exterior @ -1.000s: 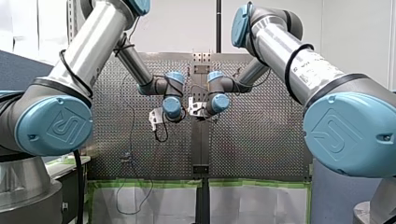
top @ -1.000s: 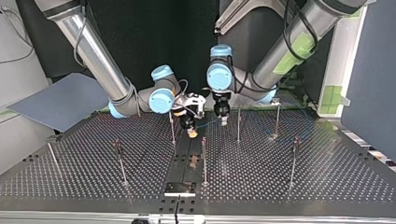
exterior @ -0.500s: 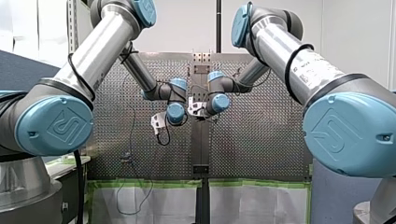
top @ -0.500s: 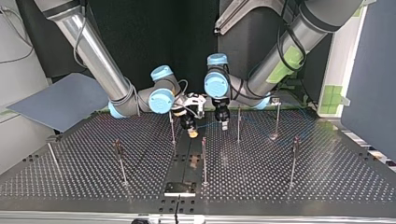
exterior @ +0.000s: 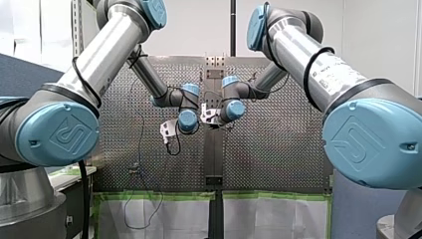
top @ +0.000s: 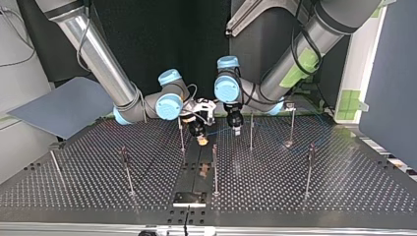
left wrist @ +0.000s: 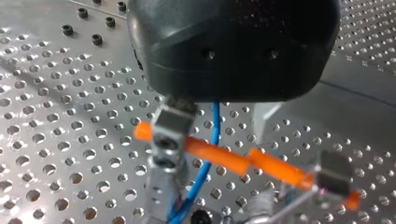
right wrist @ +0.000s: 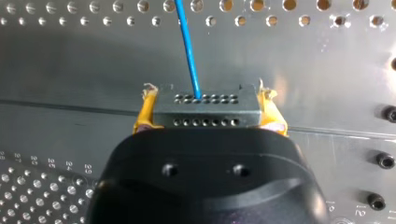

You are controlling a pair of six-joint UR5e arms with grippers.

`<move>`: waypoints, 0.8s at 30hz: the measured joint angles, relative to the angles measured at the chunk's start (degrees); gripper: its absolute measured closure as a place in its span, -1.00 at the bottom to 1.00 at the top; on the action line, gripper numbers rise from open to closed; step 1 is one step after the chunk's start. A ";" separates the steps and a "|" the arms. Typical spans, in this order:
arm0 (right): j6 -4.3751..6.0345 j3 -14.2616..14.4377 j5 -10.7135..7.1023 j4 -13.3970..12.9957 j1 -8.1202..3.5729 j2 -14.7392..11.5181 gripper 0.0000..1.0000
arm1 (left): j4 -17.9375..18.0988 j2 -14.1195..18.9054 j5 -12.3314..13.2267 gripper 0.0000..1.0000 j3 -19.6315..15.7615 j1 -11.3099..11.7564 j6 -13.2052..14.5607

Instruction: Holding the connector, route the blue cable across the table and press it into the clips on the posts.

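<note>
— What has my right pincer (right wrist: 206,106) got?
— The grey connector (right wrist: 205,116), clamped tight between its yellow pads (right wrist: 144,114), above the worktop's (top: 88,167) dark middle strip (top: 193,169).
— And the blue cable (right wrist: 188,51)?
— It leaves the connector and passes between my left pincer's (left wrist: 215,128) fingers (left wrist: 170,135). They stand apart just beside the strip, not pinching it.
</note>
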 joint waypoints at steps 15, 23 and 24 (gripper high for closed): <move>-0.33 0.00 -0.24 0.64 -0.13 -0.10 1.00 | -3.44 0.59 -1.81 0.97 0.00 -0.55 -2.17; -0.39 0.01 -0.10 2.52 -0.32 -2.79 1.00 | -6.23 2.51 -2.98 0.97 -0.06 -1.46 -2.76; -0.32 0.02 -0.09 2.82 -0.36 -3.19 1.00 | -6.51 2.87 -3.10 0.97 -0.06 -1.61 -2.77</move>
